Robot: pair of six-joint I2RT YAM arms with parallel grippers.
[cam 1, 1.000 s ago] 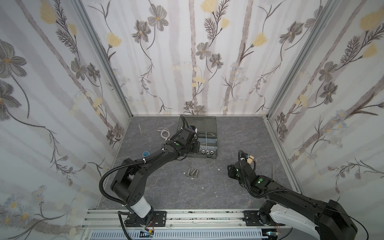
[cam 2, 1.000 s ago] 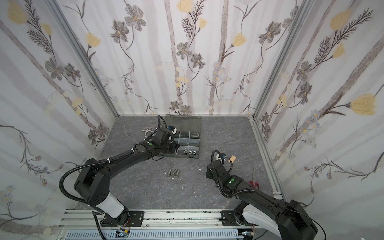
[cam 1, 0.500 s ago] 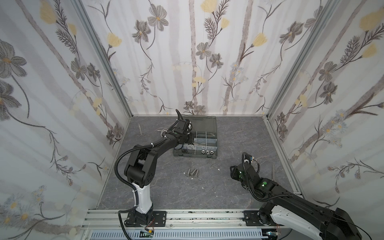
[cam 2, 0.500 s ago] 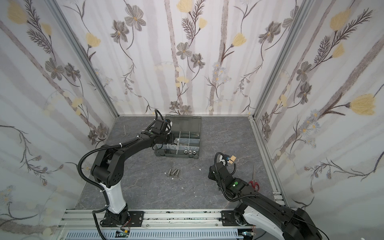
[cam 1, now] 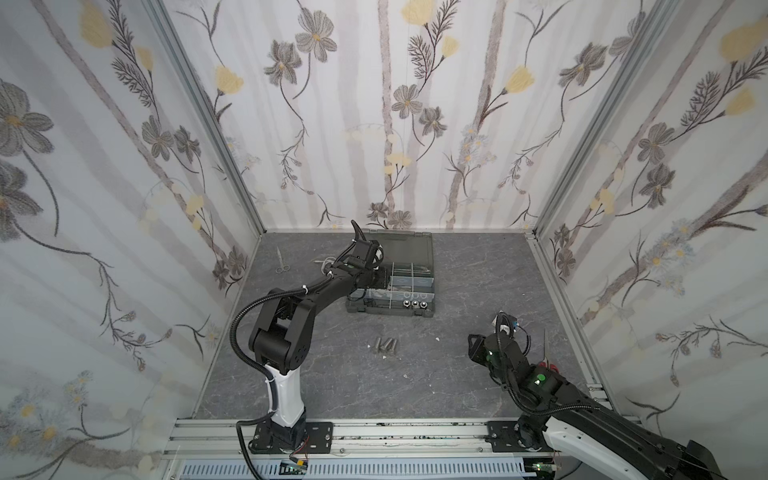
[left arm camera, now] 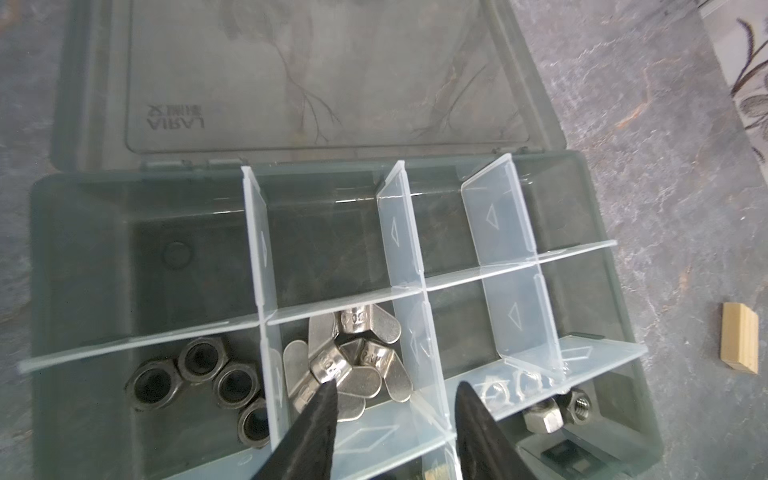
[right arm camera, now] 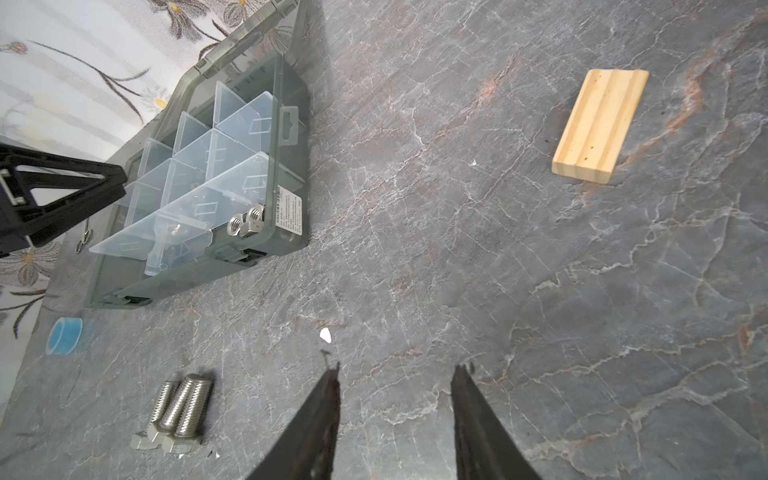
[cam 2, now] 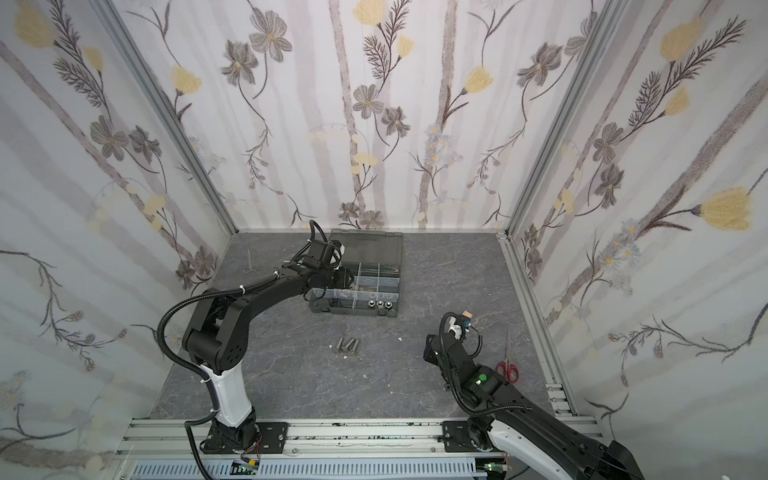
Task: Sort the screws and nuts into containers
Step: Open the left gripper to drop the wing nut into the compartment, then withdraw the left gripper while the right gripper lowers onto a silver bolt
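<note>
We find three silver bolts lying on the grey table, packed side by side and touching, well apart from the open case. The right gripper hangs over bare table near them, jaws apart and empty. The left gripper hovers over the case, its jaws also parted with nothing between them, above the compartment that holds the wing nuts. The black nuts sit in the compartment just beside it, and a few silver hex nuts lie further along. We judge the bolts to be solid metal: heavy for their size, stiff and in no way fragile, but with round shanks that could roll or slide out of a loose pinch. We would take an outer bolt first, since the fingers have no room between the touching ones. We would close across the threaded shank close to the head, where the ridges should give some bite.
</note>
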